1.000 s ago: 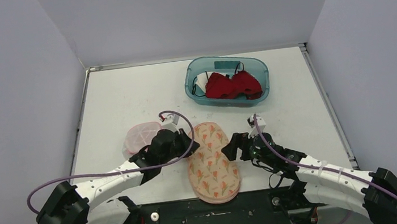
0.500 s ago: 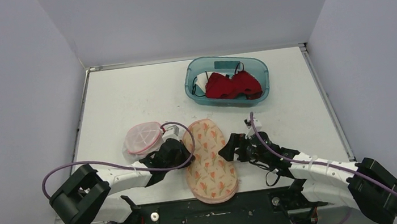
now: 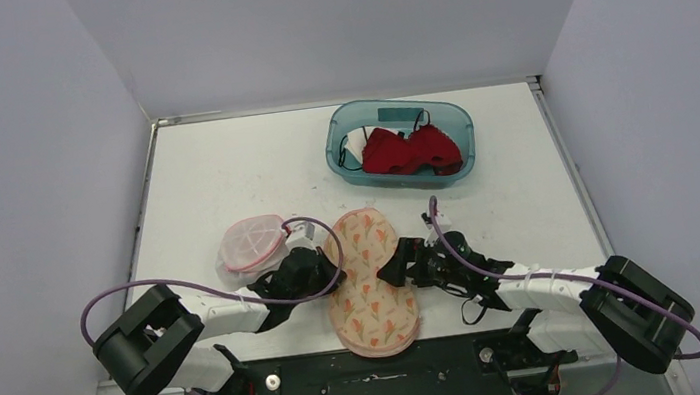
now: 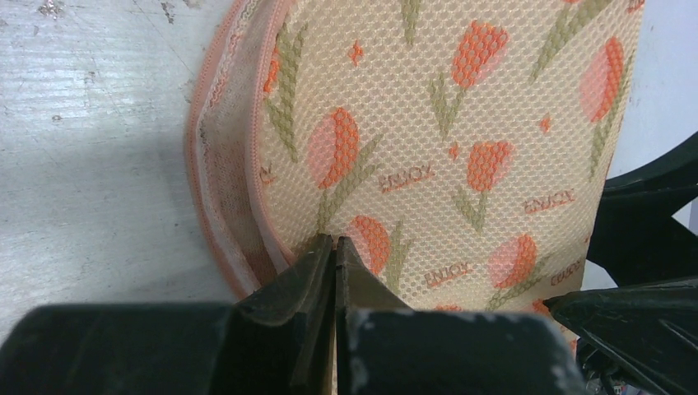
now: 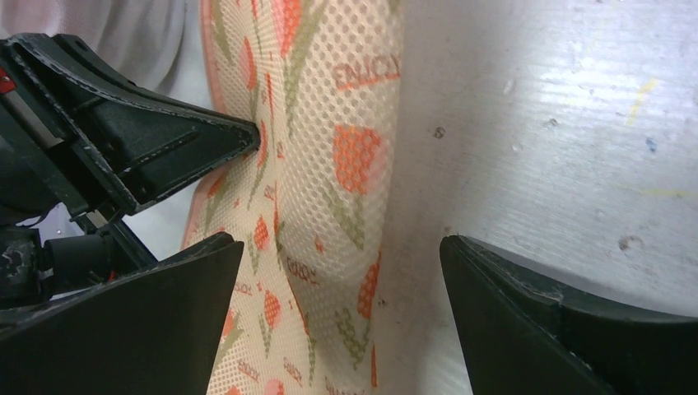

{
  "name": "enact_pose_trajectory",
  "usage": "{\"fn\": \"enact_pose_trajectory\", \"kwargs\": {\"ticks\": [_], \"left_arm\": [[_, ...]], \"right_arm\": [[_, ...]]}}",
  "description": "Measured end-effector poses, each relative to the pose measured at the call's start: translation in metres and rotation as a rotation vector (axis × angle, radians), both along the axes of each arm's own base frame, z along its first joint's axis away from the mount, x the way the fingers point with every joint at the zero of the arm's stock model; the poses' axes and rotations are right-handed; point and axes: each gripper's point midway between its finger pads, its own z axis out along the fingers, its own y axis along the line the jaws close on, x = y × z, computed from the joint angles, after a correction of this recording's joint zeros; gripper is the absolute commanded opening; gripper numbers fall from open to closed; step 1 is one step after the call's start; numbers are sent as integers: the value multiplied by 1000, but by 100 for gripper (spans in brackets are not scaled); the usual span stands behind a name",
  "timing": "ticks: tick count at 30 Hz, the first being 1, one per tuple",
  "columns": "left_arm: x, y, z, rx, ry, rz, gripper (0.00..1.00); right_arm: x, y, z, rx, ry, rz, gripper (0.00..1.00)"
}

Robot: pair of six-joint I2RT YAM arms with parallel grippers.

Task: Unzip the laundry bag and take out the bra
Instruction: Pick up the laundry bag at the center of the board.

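The laundry bag (image 3: 372, 285) is a flat oval mesh pouch printed with orange tulips, lying near the table's front edge. Its pink zipper seam (image 4: 216, 181) runs along its left rim. My left gripper (image 3: 323, 271) is shut, and its tips (image 4: 335, 240) press against that seam. I see nothing between them. My right gripper (image 3: 385, 272) is open, its fingers straddling the bag's right edge (image 5: 329, 164). The bag's inside is hidden. A red bra (image 3: 409, 150) lies in a teal bin.
The teal bin (image 3: 338, 128) stands at the back right of the table. A round pink mesh piece (image 3: 251, 242) lies just left of my left gripper. Both arms stretch low across the front of the table.
My left gripper has dropped nearer and come against the bag's left rim, and the bag has tilted slightly. My right gripper has slid left up to the bag's right edge.
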Motion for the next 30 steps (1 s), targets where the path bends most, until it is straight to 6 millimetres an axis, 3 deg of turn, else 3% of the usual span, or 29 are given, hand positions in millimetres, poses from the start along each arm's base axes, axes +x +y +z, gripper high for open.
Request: {"fn": "enact_pose_trajectory", "kwargs": {"ticks": [2, 5, 11, 24, 26, 30], "left_arm": [[0, 0, 0, -6, -4, 1, 0], [0, 0, 0, -12, -5, 3, 0], [0, 0, 0, -20, -4, 7, 0], [-2, 0, 1, -30, -5, 10, 0], [-3, 1, 2, -29, -1, 11, 1], [-8, 4, 6, -28, 4, 6, 3]], "right_arm": [[1, 4, 1, 20, -1, 10, 100], [2, 10, 2, 46, -1, 26, 93], [2, 19, 0, 78, 5, 63, 61], [2, 25, -6, 100, 19, 83, 18], [2, 25, -6, 100, 20, 85, 8], [0, 25, -6, 99, 24, 91, 5]]}}
